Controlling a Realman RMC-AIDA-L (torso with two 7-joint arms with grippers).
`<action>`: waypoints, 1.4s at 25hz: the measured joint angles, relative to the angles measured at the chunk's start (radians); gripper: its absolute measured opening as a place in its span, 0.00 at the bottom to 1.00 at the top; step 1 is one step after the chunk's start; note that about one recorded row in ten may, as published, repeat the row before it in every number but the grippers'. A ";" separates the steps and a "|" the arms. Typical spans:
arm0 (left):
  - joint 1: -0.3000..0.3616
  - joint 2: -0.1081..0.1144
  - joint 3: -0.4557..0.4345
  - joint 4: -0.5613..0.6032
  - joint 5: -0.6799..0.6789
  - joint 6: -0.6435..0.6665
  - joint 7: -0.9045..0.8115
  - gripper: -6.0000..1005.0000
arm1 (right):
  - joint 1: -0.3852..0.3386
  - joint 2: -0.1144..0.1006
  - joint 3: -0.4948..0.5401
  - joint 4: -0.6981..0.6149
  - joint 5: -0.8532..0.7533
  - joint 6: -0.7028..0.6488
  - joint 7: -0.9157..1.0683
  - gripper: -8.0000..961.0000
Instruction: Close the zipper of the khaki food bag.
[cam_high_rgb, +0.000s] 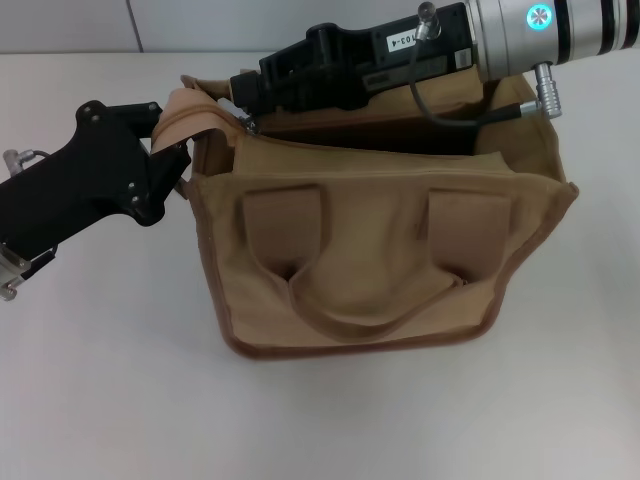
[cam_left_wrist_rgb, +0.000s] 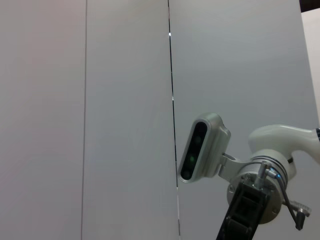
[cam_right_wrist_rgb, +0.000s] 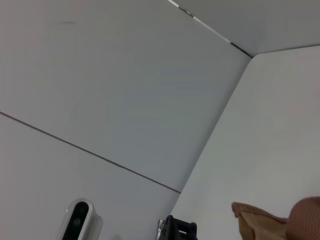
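Observation:
The khaki food bag (cam_high_rgb: 380, 260) stands in the middle of the white table, its two handle straps (cam_high_rgb: 370, 300) hanging down the near side. Its top gapes, showing a dark inside (cam_high_rgb: 370, 132). The zipper's small silver slider (cam_high_rgb: 248, 125) sits at the bag's left end. My right gripper (cam_high_rgb: 243, 105) reaches from the right across the open top, its tip right over the slider. My left gripper (cam_high_rgb: 178, 150) is at the bag's left end, shut on a light-brown end strap (cam_high_rgb: 190, 115). A corner of the bag (cam_right_wrist_rgb: 255, 222) shows in the right wrist view.
The white table (cam_high_rgb: 120, 380) lies all round the bag, with a pale wall (cam_high_rgb: 100, 25) behind. The right arm's grey cable (cam_high_rgb: 470, 118) loops over the bag's far right rim. The left wrist view shows the wall and the right arm's wrist camera (cam_left_wrist_rgb: 202, 147).

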 joint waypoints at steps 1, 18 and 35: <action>0.001 0.000 0.000 0.000 0.000 0.000 0.000 0.00 | -0.002 0.000 0.000 0.000 0.000 0.000 0.000 0.27; 0.010 0.001 0.000 0.000 -0.003 0.006 -0.001 0.00 | -0.033 0.008 0.011 -0.002 0.044 -0.040 -0.030 0.27; 0.014 0.001 0.000 0.000 -0.006 0.011 -0.002 0.00 | -0.070 -0.031 0.000 -0.038 0.047 -0.106 -0.022 0.27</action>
